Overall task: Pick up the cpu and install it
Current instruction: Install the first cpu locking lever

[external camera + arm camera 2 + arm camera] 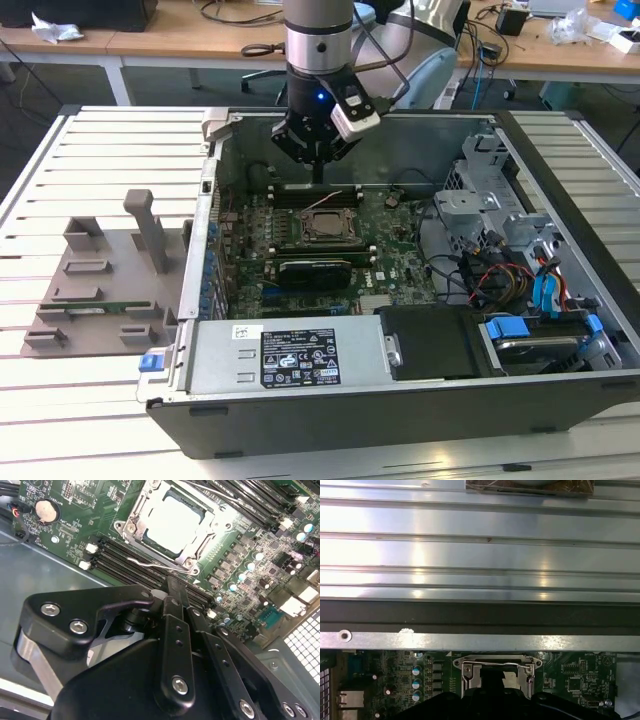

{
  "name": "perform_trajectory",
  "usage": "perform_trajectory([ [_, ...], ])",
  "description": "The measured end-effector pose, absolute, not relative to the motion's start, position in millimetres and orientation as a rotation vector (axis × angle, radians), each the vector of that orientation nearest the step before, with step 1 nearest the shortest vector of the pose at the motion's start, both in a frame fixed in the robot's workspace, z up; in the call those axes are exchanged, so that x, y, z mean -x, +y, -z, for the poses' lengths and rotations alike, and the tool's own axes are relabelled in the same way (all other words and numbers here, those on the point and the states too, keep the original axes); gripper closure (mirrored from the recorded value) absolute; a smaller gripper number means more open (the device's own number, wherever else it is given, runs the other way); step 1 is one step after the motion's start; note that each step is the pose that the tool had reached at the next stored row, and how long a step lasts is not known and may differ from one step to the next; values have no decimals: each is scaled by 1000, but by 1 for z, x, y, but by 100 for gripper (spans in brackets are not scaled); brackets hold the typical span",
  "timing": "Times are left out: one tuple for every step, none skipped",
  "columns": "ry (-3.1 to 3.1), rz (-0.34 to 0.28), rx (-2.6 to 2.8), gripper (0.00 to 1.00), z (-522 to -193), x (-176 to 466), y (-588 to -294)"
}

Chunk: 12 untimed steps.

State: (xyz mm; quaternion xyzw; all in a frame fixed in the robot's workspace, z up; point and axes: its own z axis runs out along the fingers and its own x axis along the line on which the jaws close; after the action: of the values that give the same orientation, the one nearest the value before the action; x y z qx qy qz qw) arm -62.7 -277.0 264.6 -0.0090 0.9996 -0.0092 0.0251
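The cpu (322, 226) lies flat inside the silvery metal socket frame (322, 240) on the green motherboard (400, 262) of the open computer case. In the second wrist view the cpu (172, 522) is a bright silvery square ringed by the socket frame (131, 527). My gripper (317, 176) hangs just behind the socket, above the memory slots (315, 195), with its fingers shut together and nothing between them. The second wrist view has the gripper (173, 585) over the slots, apart from the cpu. The socket frame (497, 670) is partly hidden by the gripper's dark body in the first wrist view.
The case walls (215, 200) rise around the board. A power supply (290, 355) sits at the front and drive cages with cables (520, 270) on the exterior view's right. A grey fixture (100, 280) holding a green memory stick (100, 308) lies on the slatted table (60, 400).
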Motion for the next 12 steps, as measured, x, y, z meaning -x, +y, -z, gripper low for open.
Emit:
perform_trajectory([
  [3091, 28, 28, 89, -265, 62, -277],
  [3091, 28, 28, 89, -264, 61, -277],
  [3091, 28, 28, 89, -264, 61, -277],
  [3091, 28, 28, 89, -264, 60, -277],
  [3091, 28, 28, 89, -264, 59, -277],
  [3092, 28, 28, 89, -264, 58, -277],
  [3092, 28, 28, 89, -263, 58, -277],
  [3092, 29, 28, 89, -263, 57, -277],
  [3092, 29, 28, 89, -263, 57, -277],
  [3092, 29, 28, 89, -263, 57, -277],
  [3092, 29, 28, 89, -262, 56, -277],
  [3092, 28, 28, 89, -261, 55, -277],
])
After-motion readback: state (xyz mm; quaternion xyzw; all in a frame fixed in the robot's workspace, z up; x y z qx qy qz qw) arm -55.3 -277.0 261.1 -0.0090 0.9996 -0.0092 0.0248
